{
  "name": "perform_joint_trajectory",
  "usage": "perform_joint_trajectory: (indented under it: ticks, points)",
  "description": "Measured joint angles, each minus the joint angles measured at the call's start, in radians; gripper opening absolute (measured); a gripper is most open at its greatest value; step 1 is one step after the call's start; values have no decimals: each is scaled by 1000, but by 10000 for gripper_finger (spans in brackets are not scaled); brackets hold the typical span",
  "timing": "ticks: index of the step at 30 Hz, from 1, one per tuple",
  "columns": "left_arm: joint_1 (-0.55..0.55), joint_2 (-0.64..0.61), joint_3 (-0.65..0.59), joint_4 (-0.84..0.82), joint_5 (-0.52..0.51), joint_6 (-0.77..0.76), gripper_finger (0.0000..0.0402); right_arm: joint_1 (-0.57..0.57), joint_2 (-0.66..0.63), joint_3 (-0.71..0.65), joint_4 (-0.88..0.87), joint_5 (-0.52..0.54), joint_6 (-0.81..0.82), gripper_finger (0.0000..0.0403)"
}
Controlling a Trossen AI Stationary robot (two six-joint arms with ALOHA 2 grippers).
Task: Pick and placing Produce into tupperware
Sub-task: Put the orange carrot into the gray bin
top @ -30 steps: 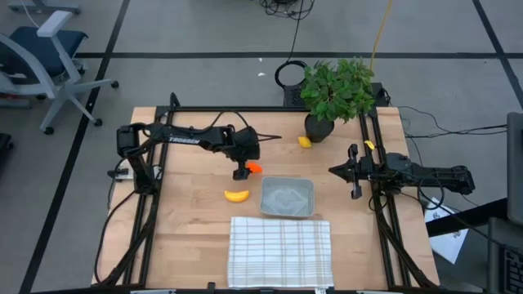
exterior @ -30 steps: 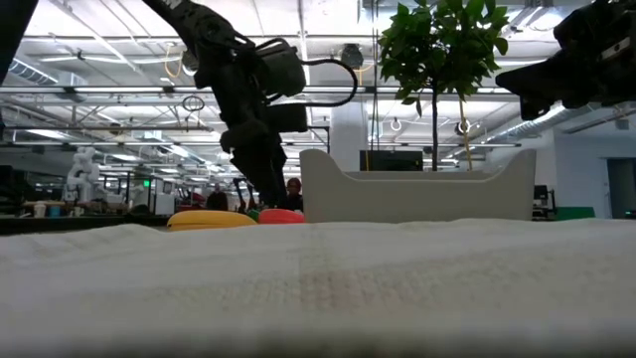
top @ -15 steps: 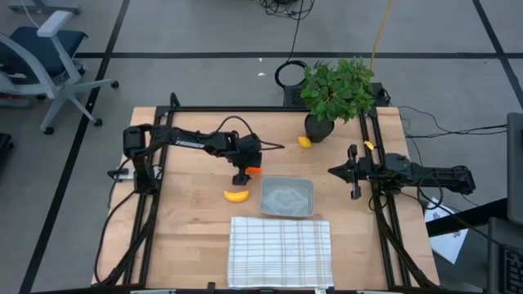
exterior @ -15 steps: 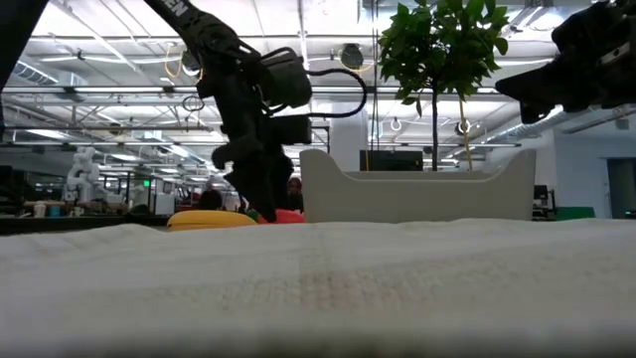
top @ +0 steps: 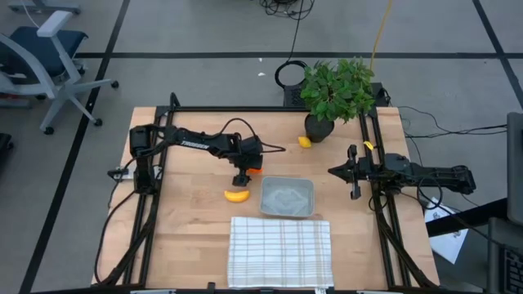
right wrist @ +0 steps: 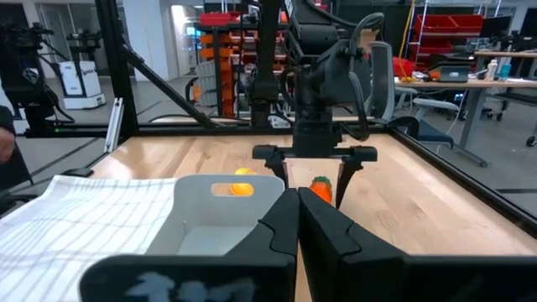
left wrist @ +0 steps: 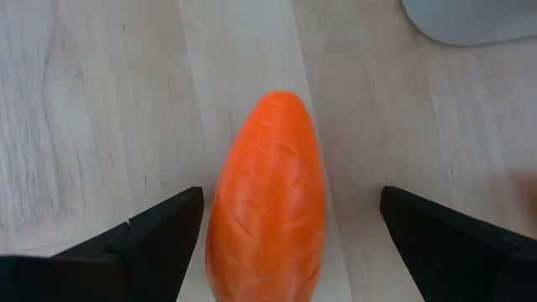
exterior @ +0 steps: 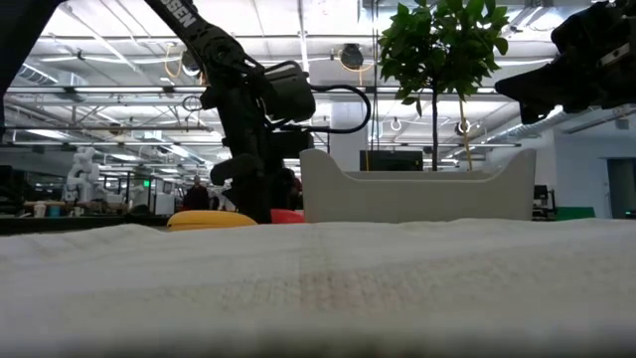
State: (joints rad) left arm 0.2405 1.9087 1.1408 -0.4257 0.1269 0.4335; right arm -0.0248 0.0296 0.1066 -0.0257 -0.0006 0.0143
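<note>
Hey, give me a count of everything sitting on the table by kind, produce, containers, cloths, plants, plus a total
Produce: 3, namely carrot, banana, lemon
Tupperware: 1
Grid cloth: 1
Potted plant: 1
Total: 6

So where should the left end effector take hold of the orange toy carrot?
Across the thick middle of the orange toy carrot, coming straight down from above. It lies flat on the wooden table, tapering at the tip, and the open left end effector already straddles its sides.
</note>
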Motion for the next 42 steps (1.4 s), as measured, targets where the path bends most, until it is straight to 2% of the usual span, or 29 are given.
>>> perform_joint_trajectory:
  ticks: [6,9,24,28,32,37,42]
  points:
    - [1,-4,-1,2,-2,-8,367,0,0,0,-2,0,0,0]
    - [1,-4,-1,0,-2,-8,349,0,0,0,-2,0,0,0]
    - [0,-4,-1,7,-9,10,183,0,0,0,-2,0,0,0]
    - [2,-4,18,-12,-93,15,154,0,0,0,-1,0,0,0]
    - [2,-4,63,-71,-142,26,149,0,0,0,-2,0,0,0]
    - [1,-4,127,-139,-143,35,164,0,0,0,-2,0,0,0]
    - [1,-4,178,-183,-132,35,159,0,0,0,-2,0,2,0]
